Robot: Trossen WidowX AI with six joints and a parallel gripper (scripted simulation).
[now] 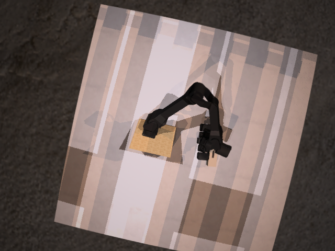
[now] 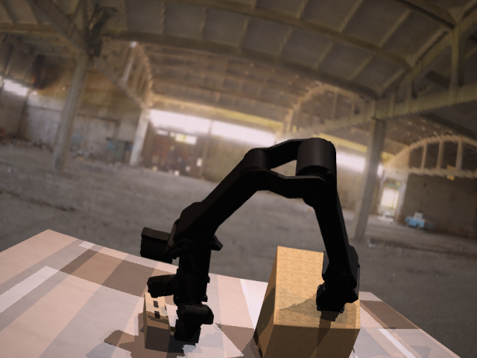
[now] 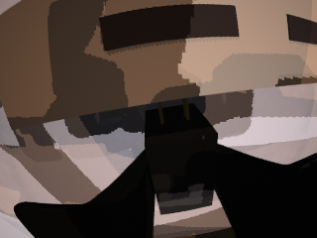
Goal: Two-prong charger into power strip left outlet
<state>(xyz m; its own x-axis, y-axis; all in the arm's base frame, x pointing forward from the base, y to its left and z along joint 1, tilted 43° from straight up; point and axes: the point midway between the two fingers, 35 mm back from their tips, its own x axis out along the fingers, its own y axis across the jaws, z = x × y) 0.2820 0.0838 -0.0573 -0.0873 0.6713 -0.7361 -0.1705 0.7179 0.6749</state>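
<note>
Charger in the claw, plugging not yet done

Top view: the claw (image 1: 207,146) (image 2: 188,327) (image 3: 176,151) hangs right of the wooden block (image 1: 151,144) (image 2: 294,285), inward from the surface's (image 1: 140,183) (image 2: 34,265) right edge. The power strip (image 1: 212,162) (image 2: 156,331) (image 3: 149,69) shows beneath the arm, its far part covered; the charger cannot be made out.

Exterior view: the strip stands near the surface's front edge, slots upward, just beside the claw. The arm screens part of its top, and the charger is lost in dark shapes.

Wrist view: the claw is clamped on the black charger (image 3: 180,154), both prongs (image 3: 160,113) bare and outside any slot. Grasping looks done; lining up with the left outlet and a straight push remain. One slot is cut off by the frame, and which outlet is nearest I cannot tell.
</note>
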